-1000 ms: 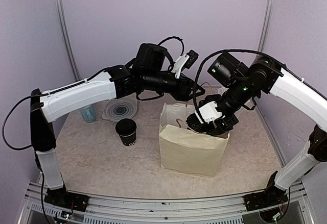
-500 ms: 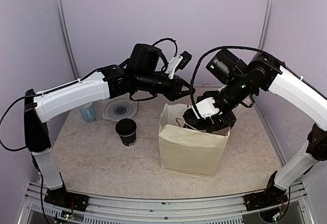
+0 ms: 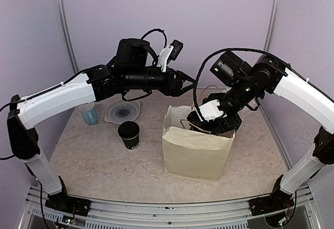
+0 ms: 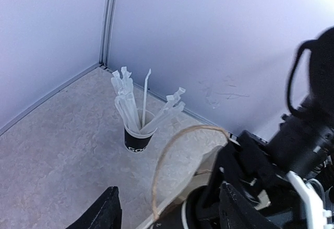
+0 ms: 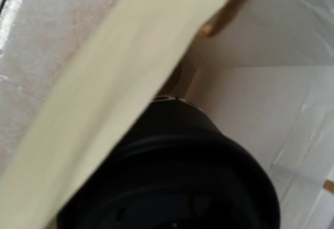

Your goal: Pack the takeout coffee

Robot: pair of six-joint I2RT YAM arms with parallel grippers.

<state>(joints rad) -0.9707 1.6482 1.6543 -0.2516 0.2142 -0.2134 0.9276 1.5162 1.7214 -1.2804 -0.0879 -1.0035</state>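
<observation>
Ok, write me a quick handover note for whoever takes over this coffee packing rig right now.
Left gripper: open, empty, held high near the far side of the paper bag.
Right gripper: down at the bag's mouth. One lidded black cup is right under it, inside the bag; whether it is gripped or let go cannot be told.
Other lidded cup: upright on the table, left of the bag, untouched.
Done: first cup is inside the bag, perhaps not yet set down.
Left: free the right gripper, then bag the second cup.
</observation>
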